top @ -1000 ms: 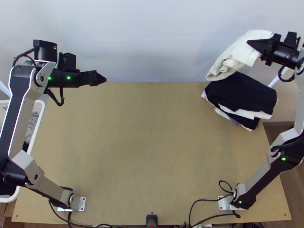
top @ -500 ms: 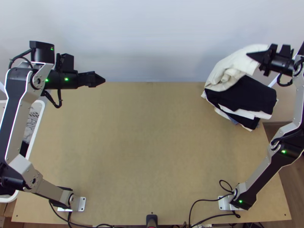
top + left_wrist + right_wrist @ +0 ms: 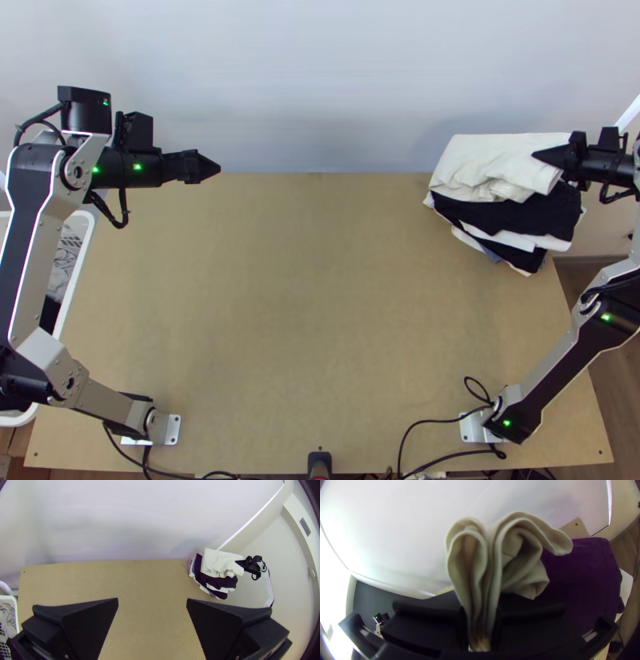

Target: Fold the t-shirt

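T-shirt [image 3: 476, 160], cream-coloured and folded into a thick bundle, shows in the top view over the far part of the stack of clothes [image 3: 532, 240], at the far corner of the surface [image 3: 320, 304] on the right arm's side. The right tool [image 3: 542, 154] is at its outer edge. The left tool [image 3: 214, 168] hangs well apart, near the surface's far edge, with a white basket [image 3: 78, 256] of cloth beside the surface on that arm's side.

In the left wrist view, the left tool [image 3: 152, 600] stands wide with nothing between its fingers. Farther off, the T-shirt overlies dark and white layers.

In the right wrist view, the right tool [image 3: 479, 596] is closed on the T-shirt, pinching several layers that stand up in loose loops. A dark garment [image 3: 586, 576] lies just beside them.
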`<action>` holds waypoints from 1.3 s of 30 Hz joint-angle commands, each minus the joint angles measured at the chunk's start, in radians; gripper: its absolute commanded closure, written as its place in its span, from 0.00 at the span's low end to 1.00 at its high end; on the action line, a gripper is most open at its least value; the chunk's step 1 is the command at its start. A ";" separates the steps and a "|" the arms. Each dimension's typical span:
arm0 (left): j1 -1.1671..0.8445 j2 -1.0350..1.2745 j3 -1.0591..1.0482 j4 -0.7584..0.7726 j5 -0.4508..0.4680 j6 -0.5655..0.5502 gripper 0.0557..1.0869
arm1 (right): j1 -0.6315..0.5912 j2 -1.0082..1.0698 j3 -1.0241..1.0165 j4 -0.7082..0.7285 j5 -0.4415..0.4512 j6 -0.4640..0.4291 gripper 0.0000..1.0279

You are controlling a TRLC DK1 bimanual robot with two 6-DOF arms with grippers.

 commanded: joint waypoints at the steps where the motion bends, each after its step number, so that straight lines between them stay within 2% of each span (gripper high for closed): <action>1: -0.005 -0.010 -0.017 0.001 0.003 0.010 0.03 | -0.029 0.013 -0.025 -0.018 0.013 -0.069 0.97; 7: -0.002 -0.022 -0.034 0.001 0.003 0.015 0.03 | -0.063 0.013 -0.028 -0.018 0.087 -0.089 0.95; 8: 0.000 -0.025 -0.040 0.001 0.003 0.018 0.03 | -0.068 0.013 -0.028 -0.018 0.108 -0.089 0.84; 10: 0.003 -0.036 -0.052 0.001 0.003 0.023 0.03 | -0.077 0.013 -0.028 -0.018 0.145 -0.089 0.51; 12: 0.004 -0.042 -0.063 0.001 0.003 0.027 0.03 | -0.084 0.009 -0.031 -0.018 0.173 -0.089 0.27; 14: 0.007 -0.047 -0.068 0.001 0.003 0.032 0.03 | -0.097 0.007 -0.033 -0.018 0.177 -0.089 0.14; 17: 0.013 -0.054 -0.068 -0.001 0.003 0.040 0.03 | -0.121 0.007 -0.034 -0.018 0.196 -0.097 0.06; 20: 0.018 -0.062 -0.068 -0.002 0.003 0.046 0.03 | -0.153 0.007 -0.039 -0.017 0.271 -0.115 0.04; 23: 0.026 -0.071 -0.068 -0.004 0.003 0.050 0.03 | -0.161 -0.031 -0.076 0.060 0.456 -0.120 0.04; 26: 0.033 -0.074 -0.068 -0.008 0.003 0.052 0.03 | -0.166 -0.123 -0.162 0.192 0.581 -0.120 0.04; 30: 0.035 -0.076 -0.066 -0.008 0.003 0.052 0.03 | -0.132 -0.267 -0.239 0.312 0.639 -0.127 0.04; 35: 0.029 -0.076 -0.065 -0.008 0.003 0.052 0.03 | -0.029 -0.390 -0.249 0.365 0.670 -0.127 0.04; 37: 0.027 -0.077 -0.061 -0.008 0.003 0.050 0.03 | 0.032 -0.442 -0.318 0.468 0.720 -0.127 0.04; 39: 0.027 -0.079 -0.058 -0.008 0.003 0.050 0.03 | 0.097 -0.495 -0.446 0.634 0.757 -0.132 0.04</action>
